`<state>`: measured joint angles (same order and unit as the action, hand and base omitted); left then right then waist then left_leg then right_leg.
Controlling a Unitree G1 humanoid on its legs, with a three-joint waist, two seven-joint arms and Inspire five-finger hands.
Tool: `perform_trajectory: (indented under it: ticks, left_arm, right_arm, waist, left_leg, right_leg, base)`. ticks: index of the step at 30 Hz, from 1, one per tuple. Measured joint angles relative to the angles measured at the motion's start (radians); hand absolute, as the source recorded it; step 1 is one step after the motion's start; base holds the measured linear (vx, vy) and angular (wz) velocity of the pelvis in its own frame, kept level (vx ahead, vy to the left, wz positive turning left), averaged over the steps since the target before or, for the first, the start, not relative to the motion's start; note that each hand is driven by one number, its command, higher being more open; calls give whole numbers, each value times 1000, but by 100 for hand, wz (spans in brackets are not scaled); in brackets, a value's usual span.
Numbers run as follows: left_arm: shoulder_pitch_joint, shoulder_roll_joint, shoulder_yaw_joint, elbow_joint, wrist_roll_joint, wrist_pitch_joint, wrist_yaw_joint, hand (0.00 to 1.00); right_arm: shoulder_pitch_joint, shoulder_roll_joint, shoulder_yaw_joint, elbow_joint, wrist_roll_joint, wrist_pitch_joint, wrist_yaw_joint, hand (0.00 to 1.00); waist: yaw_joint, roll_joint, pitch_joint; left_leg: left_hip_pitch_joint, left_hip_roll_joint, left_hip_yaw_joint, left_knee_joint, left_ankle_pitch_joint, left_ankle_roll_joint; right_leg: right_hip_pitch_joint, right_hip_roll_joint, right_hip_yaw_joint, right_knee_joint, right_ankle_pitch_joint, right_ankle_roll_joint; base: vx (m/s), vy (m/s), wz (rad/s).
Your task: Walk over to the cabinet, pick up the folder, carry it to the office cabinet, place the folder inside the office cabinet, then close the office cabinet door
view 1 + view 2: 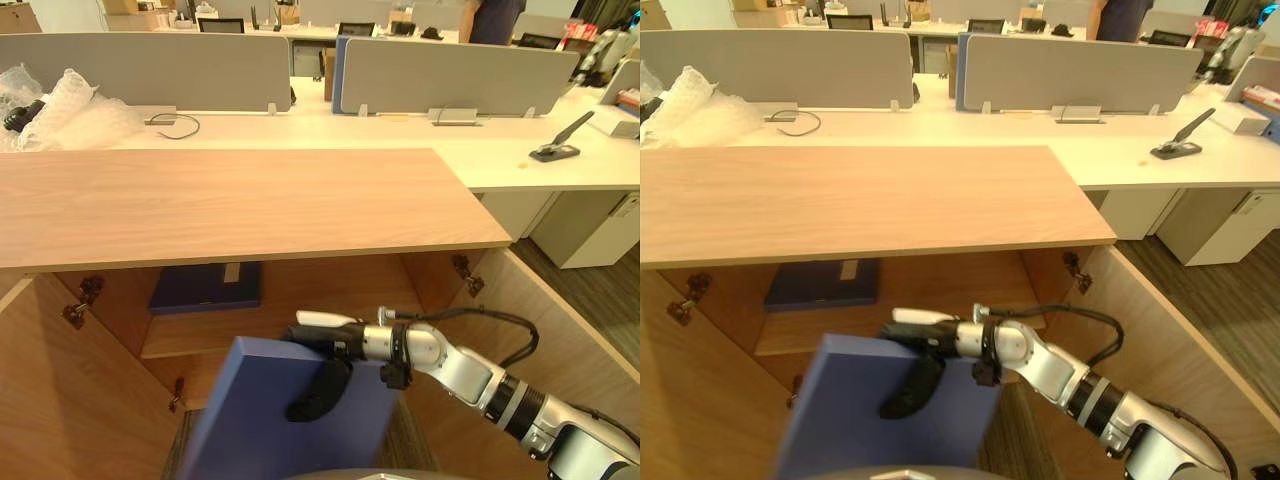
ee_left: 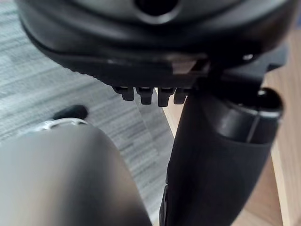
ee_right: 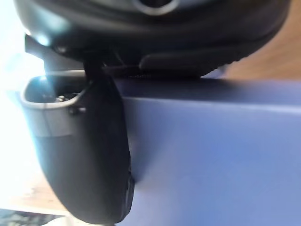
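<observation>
Under the counter (image 1: 230, 200), your head views show the right arm reaching in from the lower right, with the right hand (image 1: 335, 352) gripping the top edge of the blue folder (image 1: 260, 425), which stands upright before the open office cabinet (image 1: 60, 400); its fingers are mostly hidden behind the cover. Your right wrist view adds the thumb (image 3: 94, 155) clamped on the folder's face. Your left wrist view shows the left hand (image 2: 216, 155) over carpet (image 2: 56, 70), and you cannot tell how its fingers stand.

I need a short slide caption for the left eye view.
Right hand grips a blue folder before the open wooden cabinet; a darker folder lies on its shelf.
</observation>
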<state>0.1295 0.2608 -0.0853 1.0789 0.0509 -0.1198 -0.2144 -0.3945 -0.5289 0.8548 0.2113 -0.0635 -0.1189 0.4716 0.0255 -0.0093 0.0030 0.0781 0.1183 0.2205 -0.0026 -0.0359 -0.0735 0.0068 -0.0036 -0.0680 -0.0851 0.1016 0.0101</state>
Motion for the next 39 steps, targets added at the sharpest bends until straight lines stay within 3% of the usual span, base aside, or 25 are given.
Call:
perform_trajectory:
  ticks: [2,6,10,11,13,16,18,21,26,32,36,37,39]
  left_arm:
    - [0,-25,63,6,13,5,47,100]
    - [-11,-53,108,6,72,18,100,100]
    - [-19,-80,143,6,81,22,132,100]
    - [-18,-90,152,5,80,21,142,100]
    - [-16,-106,182,2,77,21,144,100]
    - [6,-117,196,-30,67,19,151,100]
    - [16,-123,225,-33,43,20,156,100]
    - [19,-130,229,-34,6,21,175,100]
    - [37,-138,255,-53,-27,22,189,100]
    - [64,-147,270,-75,-89,23,209,100]
    - [39,-153,275,-111,-126,22,211,100]
    - [29,-156,275,-118,-131,22,212,100]
    - [-6,-182,264,-165,-167,22,225,100]
  right_arm:
    - [1,13,14,116,-183,-9,-44,0]
    - [0,105,33,328,-482,-22,-85,0]
    - [1,205,-61,578,-531,-11,-107,0]
    - [2,224,-143,632,-516,10,-125,0]
    - [2,239,-286,695,-421,49,-168,0]
    - [-5,274,-569,803,-49,86,-267,0]
    - [-21,318,-751,851,373,99,-337,0]
    - [-48,334,-842,851,801,95,-387,0]
    - [-65,369,-962,818,1230,36,-390,0]
    - [-91,379,-1128,814,1403,-24,-401,0]
    - [-285,364,-1321,913,1444,-48,-490,0]
    - [-315,361,-1346,913,1446,-51,-499,0]
    - [-420,334,-1397,879,1501,-64,-543,0]
  waist:
    - [-2,28,22]
    - [6,39,41]
    - [12,38,69]
    - [16,42,78]
    - [19,52,88]
    - [27,58,93]
    - [29,59,95]
    - [30,61,100]
    - [31,62,108]
    - [50,76,140]
    - [57,103,228]
    - [61,112,244]
    - [82,147,313]
  left_leg:
    - [-2,-1,-9,1,0,0]
    - [1,7,-16,1,2,-3]
    - [-9,6,-41,2,10,-6]
    - [-13,1,-53,-1,15,-3]
    - [-18,-7,-75,-9,24,1]
    - [-23,-15,-99,-17,31,3]
    - [-23,-16,-101,-25,34,4]
    - [-23,-20,-105,-27,37,7]
    - [-21,-27,-120,-28,39,10]
    - [-21,-38,-127,-27,41,15]
    - [-91,-37,-134,60,21,26]
    - [-117,-35,-137,90,12,28]
    - [-217,-42,-146,222,-21,37]
  right_leg:
    - [2,0,-7,0,0,1]
    - [8,6,-13,1,-1,1]
    - [10,5,-37,0,-1,1]
    - [10,1,-49,-1,-2,1]
    - [11,-7,-69,-3,-4,4]
    - [12,-14,-92,-3,-8,8]
    - [12,-15,-95,-3,-8,9]
    - [14,-18,-99,0,-8,9]
    - [22,-26,-114,-1,-10,12]
    - [26,-38,-121,-3,-11,17]
    - [-14,-56,-126,33,-12,21]
    - [-39,-59,-127,63,-21,21]
    - [-174,-99,-130,293,-120,24]
  base:
    - [-16,0,9]
    - [-6,-4,5]
    - [-52,-13,17]
    - [-65,-5,37]
    - [-64,14,34]
    - [-35,29,23]
    - [8,11,3]
    - [27,17,3]
    - [5,22,9]
    - [-29,33,5]
    - [-50,44,4]
    - [-110,35,7]
    - [-143,45,18]
